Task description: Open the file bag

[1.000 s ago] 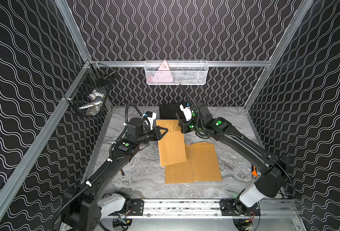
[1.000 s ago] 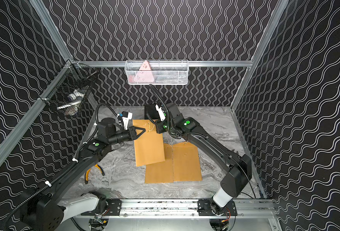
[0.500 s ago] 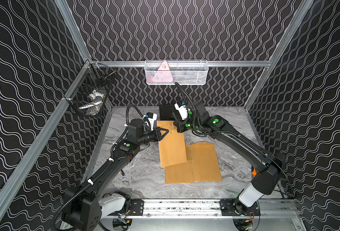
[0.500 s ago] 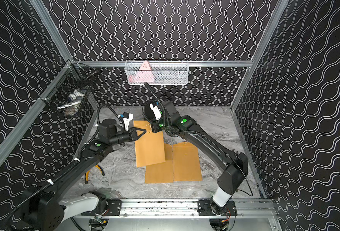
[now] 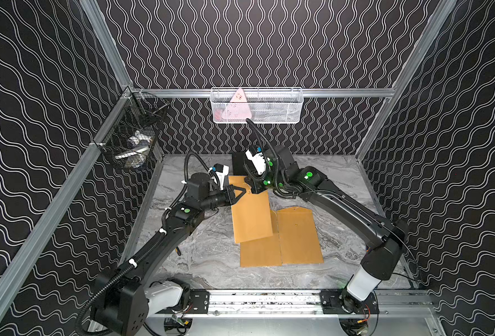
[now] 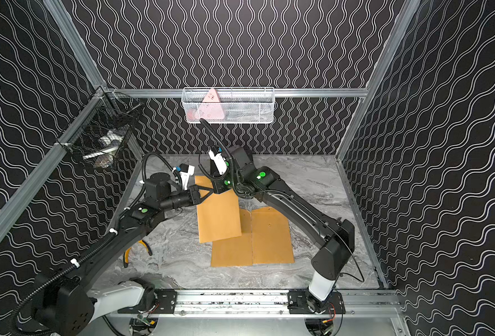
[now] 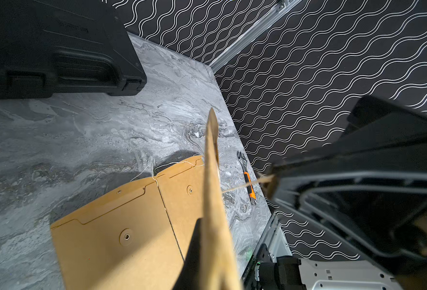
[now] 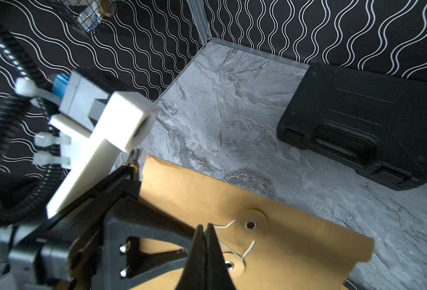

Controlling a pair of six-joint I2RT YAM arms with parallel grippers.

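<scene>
A brown paper file bag (image 5: pixel 250 215) (image 6: pixel 218 215) has its far end raised off the marble table. My left gripper (image 5: pixel 242 190) (image 6: pixel 208 190) is shut on that bag's edge, which runs edge-on out of the jaws in the left wrist view (image 7: pixel 211 175). My right gripper (image 5: pixel 255 190) (image 8: pixel 205 228) is shut on the bag's thin white string (image 8: pixel 226 224), beside the two round paper discs (image 8: pixel 250 224). The string (image 7: pixel 240 187) runs taut from the bag to the right gripper (image 7: pixel 270 180).
Two more brown file bags (image 5: pixel 295 235) (image 5: pixel 259 250) lie flat side by side, partly under the raised one. A black case (image 5: pixel 239 164) (image 8: pixel 358 120) sits at the back. Yellow-handled pliers (image 6: pixel 135 250) lie left, an orange-handled wrench (image 7: pixel 247 175) right. Wire baskets (image 5: pixel 256 106) (image 5: pixel 133 139) hang on the walls.
The right wrist has swung left and tipped up over the raised end of the bag, close to the left gripper. The left arm and the bag have hardly moved.
</scene>
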